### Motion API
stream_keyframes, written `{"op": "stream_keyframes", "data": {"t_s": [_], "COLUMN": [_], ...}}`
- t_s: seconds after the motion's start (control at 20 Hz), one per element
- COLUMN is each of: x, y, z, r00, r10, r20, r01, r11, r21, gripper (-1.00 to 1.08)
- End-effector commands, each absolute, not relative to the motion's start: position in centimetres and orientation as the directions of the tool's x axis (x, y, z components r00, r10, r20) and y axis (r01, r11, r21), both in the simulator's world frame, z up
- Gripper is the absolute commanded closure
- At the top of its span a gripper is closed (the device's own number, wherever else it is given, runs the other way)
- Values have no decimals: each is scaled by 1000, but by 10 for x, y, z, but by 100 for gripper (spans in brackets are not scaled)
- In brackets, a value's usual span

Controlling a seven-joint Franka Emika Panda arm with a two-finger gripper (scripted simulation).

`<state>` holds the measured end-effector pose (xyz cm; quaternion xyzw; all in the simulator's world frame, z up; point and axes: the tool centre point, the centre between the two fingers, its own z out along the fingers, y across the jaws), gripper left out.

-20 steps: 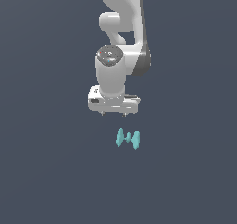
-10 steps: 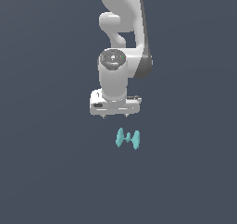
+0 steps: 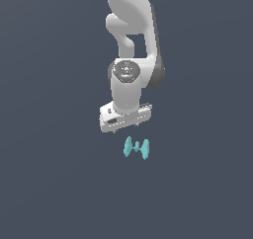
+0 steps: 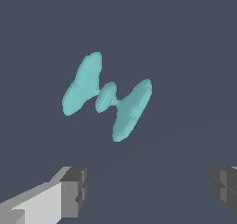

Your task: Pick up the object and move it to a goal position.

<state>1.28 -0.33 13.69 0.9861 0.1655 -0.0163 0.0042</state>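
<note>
Since the earlier frames the gripper [image 3: 125,130] has come down a little toward the dumbbell [image 3: 136,147], while the dumbbell itself has not shifted on the dark floor [image 3: 54,183]. Seen from the exterior view, the white hand now hangs just above the dumbbell and slightly to the exterior view's left of it, not touching it. From the wrist view the two grey fingertips [image 4: 74,190] stand spread wide with nothing between them, and the dumbbell [image 4: 109,97] lies ahead of them rather than inside the gap, its two flared ends joined by a thin bar with a small bulge near the middle.

As for progress, I judge the task is at the approach stage: nothing is grasped, nothing is lifted, and no goal marker shows in either view. What is left is to centre the fingers over the thin bar, lower around it, close, lift, and carry the dumbbell to the goal
</note>
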Motion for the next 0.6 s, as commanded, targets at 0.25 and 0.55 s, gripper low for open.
{"op": "stream_keyframes", "data": {"t_s": [0.25, 0.55], "x": [22, 29], "y": [8, 17], "z": [124, 113], "r00": [842, 726], "r10": [539, 687], "r20": [-33, -30], "r01": [540, 687], "r11": [-842, -727], "r21": [1, -2], "gripper": [-92, -92]}}
